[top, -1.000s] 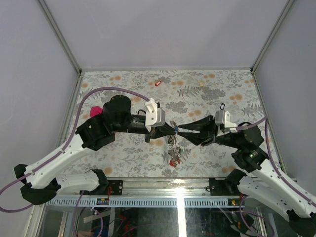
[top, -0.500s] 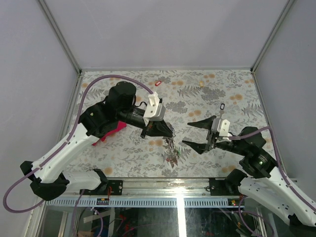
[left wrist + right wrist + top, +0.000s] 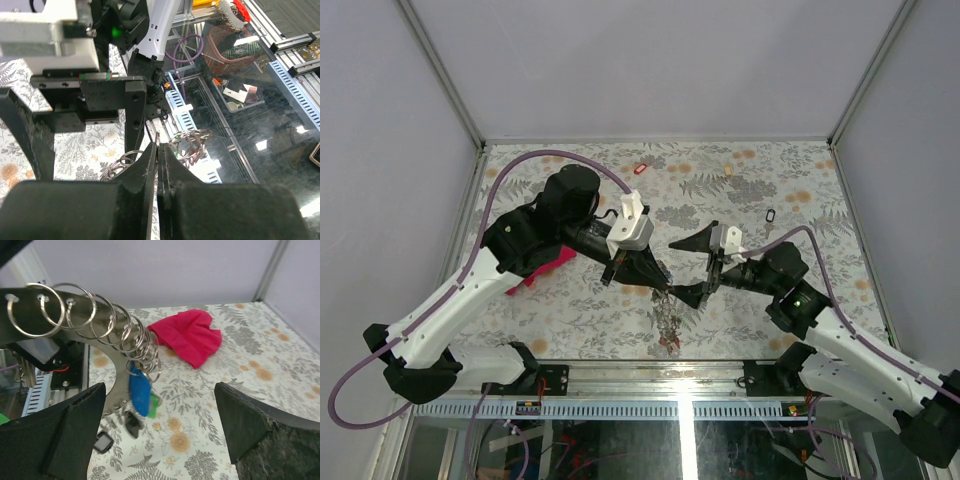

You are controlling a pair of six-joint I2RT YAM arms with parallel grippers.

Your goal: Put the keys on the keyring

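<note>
My left gripper (image 3: 658,278) (image 3: 158,150) is shut on the thin keyring (image 3: 117,380), holding it above the table. Small split rings (image 3: 90,315) crowd along it, and the keys (image 3: 668,318) hang below with blue (image 3: 140,390), green (image 3: 155,405) and black (image 3: 131,424) tags. My right gripper (image 3: 692,268) (image 3: 160,440) stands wide open just right of the hanging bunch, with nothing between its fingers. Three loose keys lie farther back on the table: a red-tagged one (image 3: 640,168), a cream-tagged one (image 3: 728,170) and a black-tagged one (image 3: 770,215).
A magenta cloth (image 3: 545,265) (image 3: 187,337) lies on the floral table under the left arm. The metal front rail (image 3: 670,375) runs along the near edge, just below the hanging keys. Grey walls enclose the back and both sides.
The right gripper has let go, opened wide, drawn back, then swung left to beside the bunch. The left gripper, still shut on the ring, has shifted slightly left and nearer.
</note>
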